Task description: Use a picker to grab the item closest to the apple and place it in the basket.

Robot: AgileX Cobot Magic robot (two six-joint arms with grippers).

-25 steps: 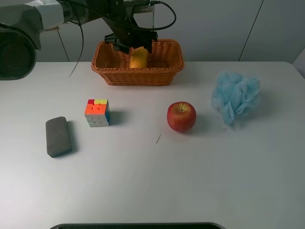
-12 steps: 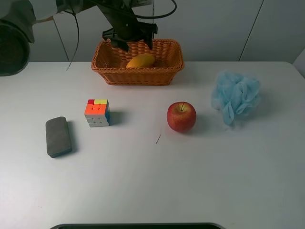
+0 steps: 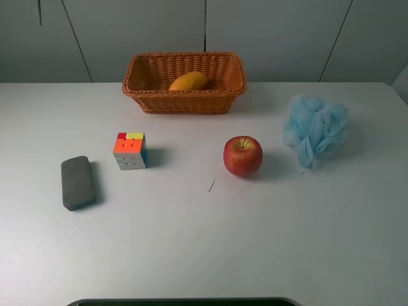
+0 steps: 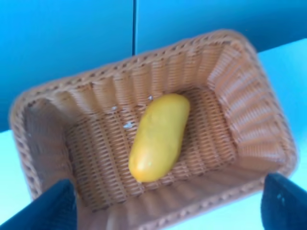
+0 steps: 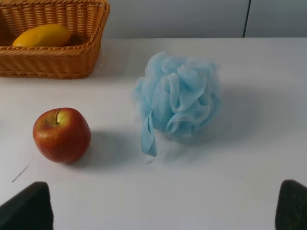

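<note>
A red apple (image 3: 243,156) sits on the white table, also in the right wrist view (image 5: 61,135). A blue bath pouf (image 3: 315,129) lies just right of it (image 5: 178,98). The wicker basket (image 3: 185,102) at the back holds a yellow mango (image 3: 189,81). Neither arm shows in the exterior view. My left gripper (image 4: 168,211) is open and empty, high above the basket (image 4: 283,143) and mango (image 4: 158,138). My right gripper (image 5: 163,211) is open and empty, back from the pouf and apple.
A Rubik's cube (image 3: 130,150) stands left of the apple, and a grey block (image 3: 78,182) lies further left. A thin dark sliver (image 3: 211,185) lies in front of the apple. Grey wall panels stand behind the table.
The left gripper held the mango over the basket, let it drop into the basket, then rose out of the exterior view. Nothing else moved.
</note>
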